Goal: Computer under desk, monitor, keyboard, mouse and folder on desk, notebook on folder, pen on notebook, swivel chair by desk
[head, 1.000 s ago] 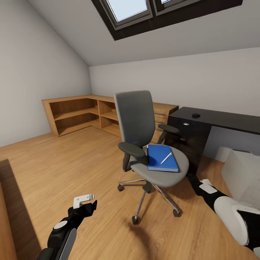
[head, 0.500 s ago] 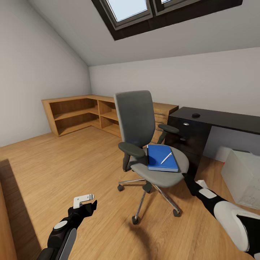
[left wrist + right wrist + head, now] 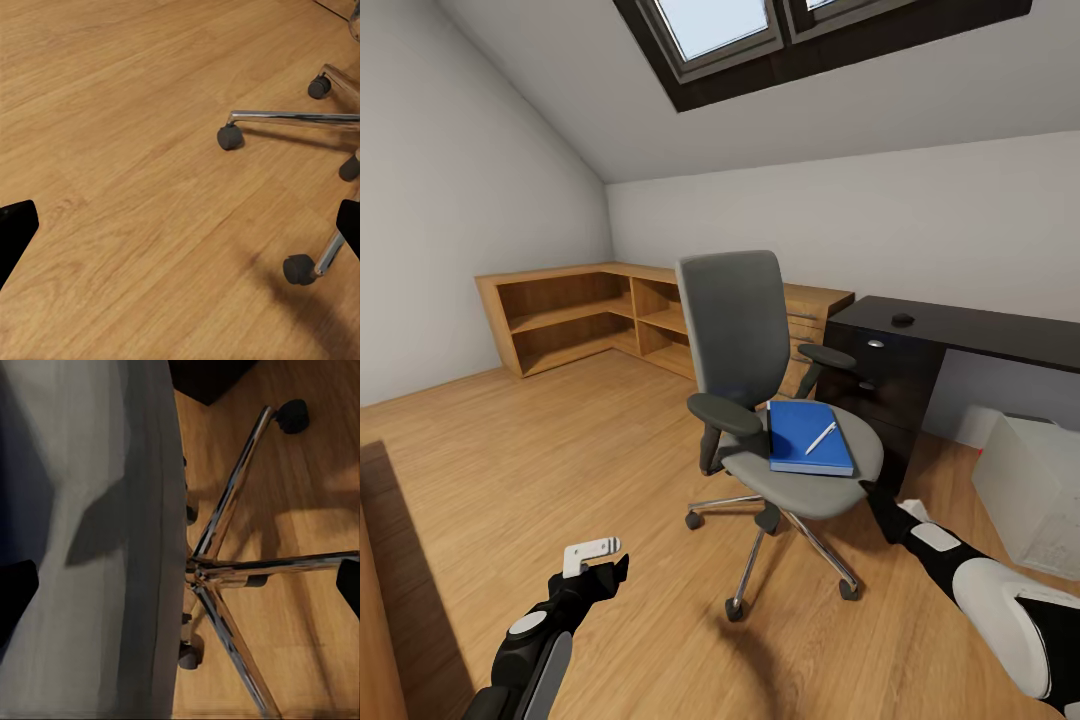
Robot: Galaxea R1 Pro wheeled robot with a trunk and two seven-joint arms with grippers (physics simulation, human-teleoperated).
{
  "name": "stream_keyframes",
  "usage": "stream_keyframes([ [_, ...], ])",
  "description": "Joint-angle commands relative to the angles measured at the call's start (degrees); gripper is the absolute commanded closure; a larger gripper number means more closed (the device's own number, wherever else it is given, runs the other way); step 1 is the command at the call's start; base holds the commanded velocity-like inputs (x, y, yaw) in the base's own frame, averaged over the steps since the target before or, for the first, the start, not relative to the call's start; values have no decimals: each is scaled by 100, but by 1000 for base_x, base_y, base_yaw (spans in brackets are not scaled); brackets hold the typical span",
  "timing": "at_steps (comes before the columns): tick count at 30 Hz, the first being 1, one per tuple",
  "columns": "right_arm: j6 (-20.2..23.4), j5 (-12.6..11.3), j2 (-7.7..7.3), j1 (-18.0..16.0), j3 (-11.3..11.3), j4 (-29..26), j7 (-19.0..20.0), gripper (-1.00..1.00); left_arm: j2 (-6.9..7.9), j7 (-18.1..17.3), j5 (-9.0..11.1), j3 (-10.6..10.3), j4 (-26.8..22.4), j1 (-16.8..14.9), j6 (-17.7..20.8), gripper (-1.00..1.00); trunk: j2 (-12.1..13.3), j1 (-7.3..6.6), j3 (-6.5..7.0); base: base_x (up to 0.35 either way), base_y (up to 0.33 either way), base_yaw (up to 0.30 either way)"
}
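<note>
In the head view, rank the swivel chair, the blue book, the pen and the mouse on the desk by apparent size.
1. Swivel chair
2. Blue book
3. Pen and mouse: both tiny, and the mouse lies farther off, so unranked.

The wood floor (image 3: 560,450) holds a gray swivel chair (image 3: 760,400) on its little wheels. On the chair seat lies a blue folder (image 3: 808,438), and a white pen (image 3: 821,437) rests on top of it. Beside the chair stands a black surface (image 3: 960,330) with a small dark mouse (image 3: 903,320) on it. A white box (image 3: 1030,490) sits on the floor by the surface. Wooden shelves (image 3: 580,310) stand along the far walls.
</note>
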Motion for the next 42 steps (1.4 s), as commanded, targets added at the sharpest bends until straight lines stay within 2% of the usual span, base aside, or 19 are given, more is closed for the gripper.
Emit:
stream_keyframes([
  [1,54,4,-2,-3,-47,2,16,-100,1,51,61,-7,-7,-3,22,-100,-2,-1,-6,0,0,0],
  [5,189,4,0,-3,-44,2,17,-100,1,51,61,-7,-7,-3,20,-100,-2,-1,-6,0,0,0],
  [7,556,4,11,-3,-39,5,20,-100,1,54,61,-7,-7,-3,21,-100,-2,-1,-6,0,0,0],
  [11,818,4,15,-2,-38,7,25,-100,2,51,61,-7,-7,-3,21,-100,-2,-1,-6,0,0,0],
  [22,891,10,45,-2,-30,-6,27,-100,2,53,61,-7,-7,-3,17,-100,-2,-1,-6,28,0,0],
  [42,900,9,51,0,-14,-42,18,-100,1,48,61,-7,-7,-3,13,-100,-2,-1,-6,305,0,0],
])
